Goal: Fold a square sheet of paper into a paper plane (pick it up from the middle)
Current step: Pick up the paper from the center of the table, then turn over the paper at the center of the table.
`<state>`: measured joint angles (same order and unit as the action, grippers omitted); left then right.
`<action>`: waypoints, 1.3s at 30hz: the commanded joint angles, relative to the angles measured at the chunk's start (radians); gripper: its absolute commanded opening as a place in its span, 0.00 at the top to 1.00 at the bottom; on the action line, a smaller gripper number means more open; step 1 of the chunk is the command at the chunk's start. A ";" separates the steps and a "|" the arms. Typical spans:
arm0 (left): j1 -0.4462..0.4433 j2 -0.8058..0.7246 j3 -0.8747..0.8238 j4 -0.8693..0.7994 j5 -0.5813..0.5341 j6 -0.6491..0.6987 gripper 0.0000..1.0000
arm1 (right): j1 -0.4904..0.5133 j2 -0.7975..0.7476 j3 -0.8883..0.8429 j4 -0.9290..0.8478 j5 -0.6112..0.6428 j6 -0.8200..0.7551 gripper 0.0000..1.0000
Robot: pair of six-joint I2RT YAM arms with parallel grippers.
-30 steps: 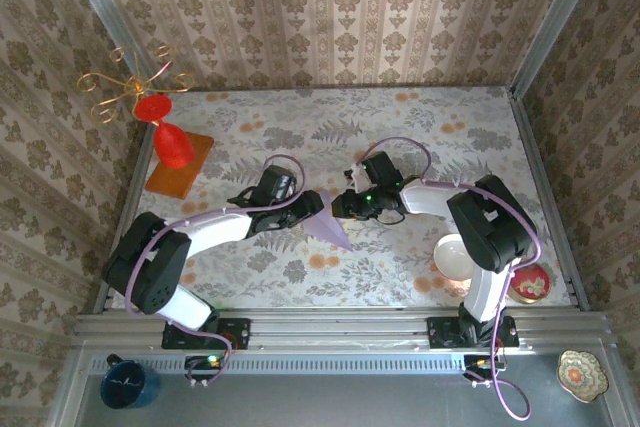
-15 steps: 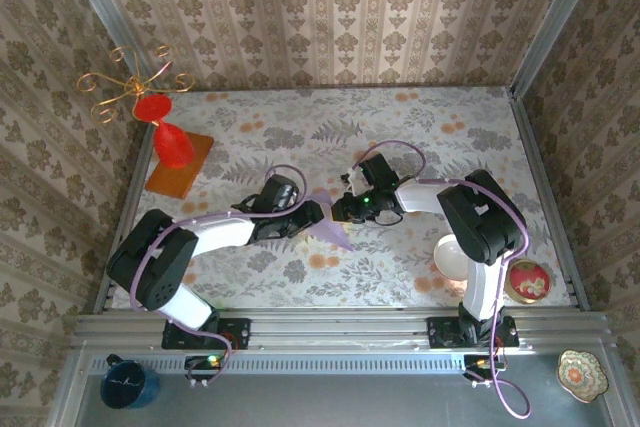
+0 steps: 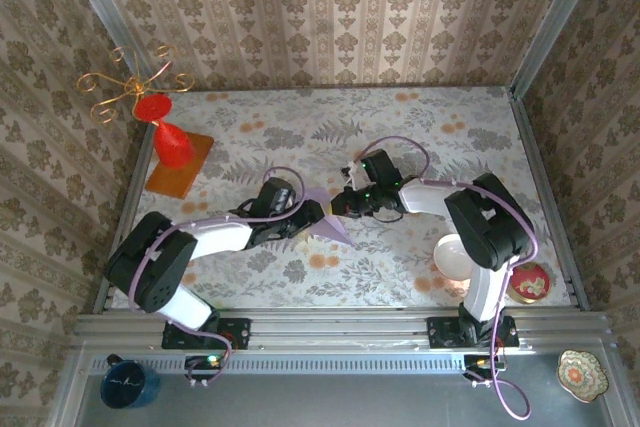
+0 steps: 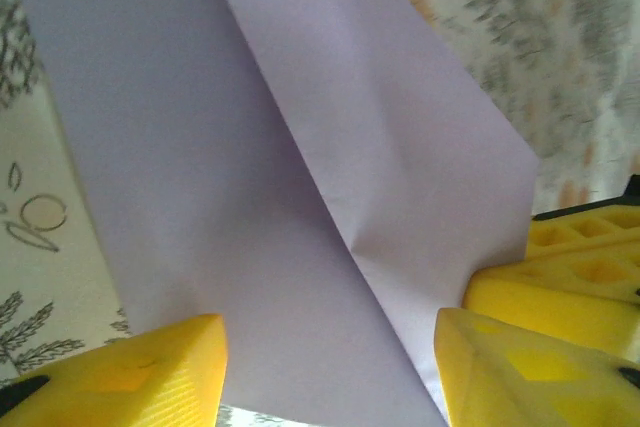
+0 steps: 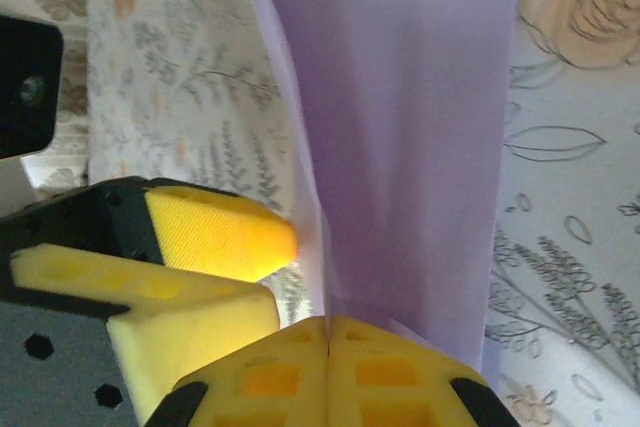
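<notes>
One folded lilac paper (image 4: 200, 147), right tool (image 5: 328, 329) tight on its crease, left tool (image 4: 328, 342) wide over it; white bowl (image 3: 452, 257) apart.

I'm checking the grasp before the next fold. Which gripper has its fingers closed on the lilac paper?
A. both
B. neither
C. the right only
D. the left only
C: in the right wrist view the right gripper has its pads pressed together on a raised fold of the sheet of paper, while the left gripper has its fingers standing apart over the sheet.

Wallpapered test booth (image 3: 330, 17), railed floral tabletop (image 3: 420, 127)
</notes>
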<state>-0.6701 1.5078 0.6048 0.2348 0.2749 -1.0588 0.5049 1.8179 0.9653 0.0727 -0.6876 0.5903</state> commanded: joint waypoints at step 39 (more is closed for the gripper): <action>0.066 -0.083 -0.025 0.620 0.200 -0.124 0.75 | -0.092 -0.267 -0.178 0.498 -0.159 0.466 0.92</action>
<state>-0.6086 1.4254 0.5583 0.8116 0.4717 -1.2045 0.4198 1.5711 0.8017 0.5362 -0.8188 1.0397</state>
